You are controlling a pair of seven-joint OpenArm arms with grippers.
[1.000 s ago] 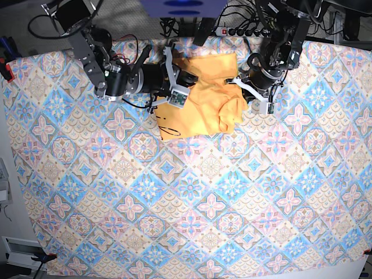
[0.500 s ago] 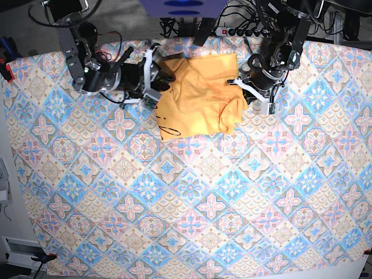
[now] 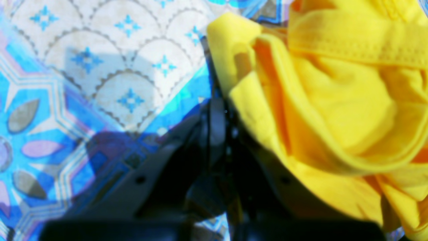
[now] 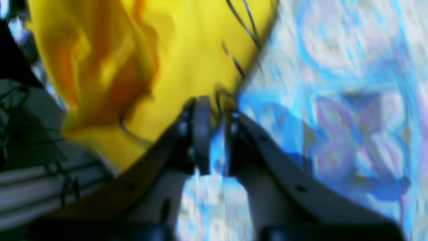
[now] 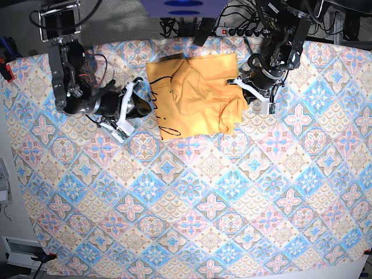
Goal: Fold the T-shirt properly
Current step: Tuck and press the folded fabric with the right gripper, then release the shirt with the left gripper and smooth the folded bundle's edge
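Note:
The pale yellow-orange T-shirt lies bunched at the table's far middle, with a dark scribble print along its left edge. My left gripper sits at the shirt's right edge. In the left wrist view its jaws are pressed together, with the shirt's cloth bunched at the tip and along the right finger. My right gripper hovers over the tablecloth just left of the shirt. The blurred right wrist view shows this gripper all but shut, tablecloth showing through the slit and the shirt's printed edge at its tips.
The blue-pink patterned tablecloth covers the whole table. A power strip and cables lie past the far edge. Both arm bases stand at the far corners.
My right arm has drawn back to the left, and the shirt's left flap now lies spread out with its scribble showing. The left arm has not moved.

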